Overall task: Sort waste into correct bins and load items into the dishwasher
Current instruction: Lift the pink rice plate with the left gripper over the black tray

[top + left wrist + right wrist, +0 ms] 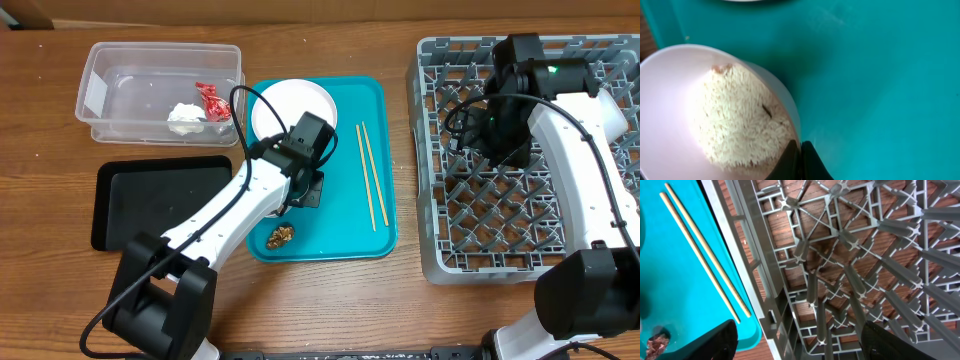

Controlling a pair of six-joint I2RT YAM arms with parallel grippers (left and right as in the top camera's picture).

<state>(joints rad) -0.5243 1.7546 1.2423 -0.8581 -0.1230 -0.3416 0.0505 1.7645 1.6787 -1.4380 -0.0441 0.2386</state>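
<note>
In the left wrist view my left gripper [801,162] is shut on the rim of a pale bowl [670,100] holding a mound of white rice [740,120], over the teal tray [880,75]. In the overhead view this gripper [308,190] sits below the white plate [285,105], and the arm hides the bowl. Two chopsticks [370,175] and a brown scrap [281,235] lie on the teal tray. My right gripper [500,140] is open and empty over the grey dish rack [520,230], near its left wall [765,295].
The clear tub [110,70] at the back left holds the red wrapper [212,100] and the white tissue wad [186,117]. The black tray [150,200] lies in front of it. The chopsticks [705,250] also show in the right wrist view.
</note>
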